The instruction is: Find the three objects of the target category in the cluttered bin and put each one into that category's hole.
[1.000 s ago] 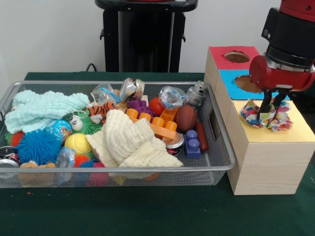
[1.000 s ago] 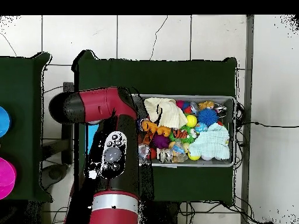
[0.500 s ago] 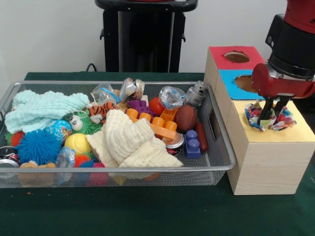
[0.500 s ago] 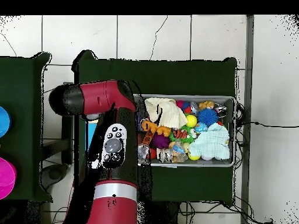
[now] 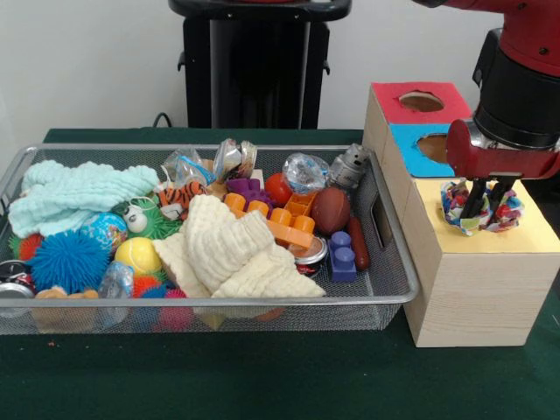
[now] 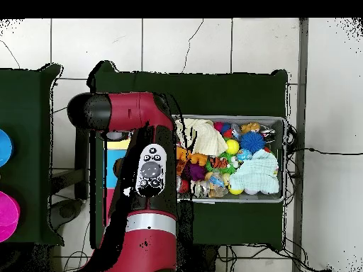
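While clenched on crumpled patterned cloth (image 5: 481, 206), tool (image 5: 482, 208) over yellow-topped wooden box (image 5: 477, 289), wire-mesh bin (image 5: 385, 262) beside.

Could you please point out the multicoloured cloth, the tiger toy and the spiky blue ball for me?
multicoloured cloth (image 5: 456, 207): front view, on its bunched left edge over the yellow section.
tiger toy (image 5: 181, 196): front view, on its striped orange body.
spiky blue ball (image 5: 68, 261): front view, on its middle.

multicoloured patchwork cloth (image 5: 483, 206), red-blue-yellow box top (image 5: 534, 234)
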Robot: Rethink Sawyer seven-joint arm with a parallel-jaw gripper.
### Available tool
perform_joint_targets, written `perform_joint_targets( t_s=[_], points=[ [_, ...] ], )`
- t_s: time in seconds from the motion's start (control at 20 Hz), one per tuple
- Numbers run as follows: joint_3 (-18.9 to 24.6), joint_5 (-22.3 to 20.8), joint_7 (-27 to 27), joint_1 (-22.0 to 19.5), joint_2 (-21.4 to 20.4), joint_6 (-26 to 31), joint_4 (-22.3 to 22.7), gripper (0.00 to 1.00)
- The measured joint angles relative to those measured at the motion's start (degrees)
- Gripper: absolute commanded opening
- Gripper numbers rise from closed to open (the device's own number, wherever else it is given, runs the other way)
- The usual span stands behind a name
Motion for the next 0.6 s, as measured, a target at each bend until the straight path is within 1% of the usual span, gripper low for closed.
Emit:
perform_joint_targets(
  t_s=[0.35,0.6],
  points=[
    [0.1,2.0,0.0,-0.3,0.3,0.0,0.1,0.0],
    [0.8,3.8,0.0,-0.5,0.3,-0.7,2.4,0.0]
  ],
)
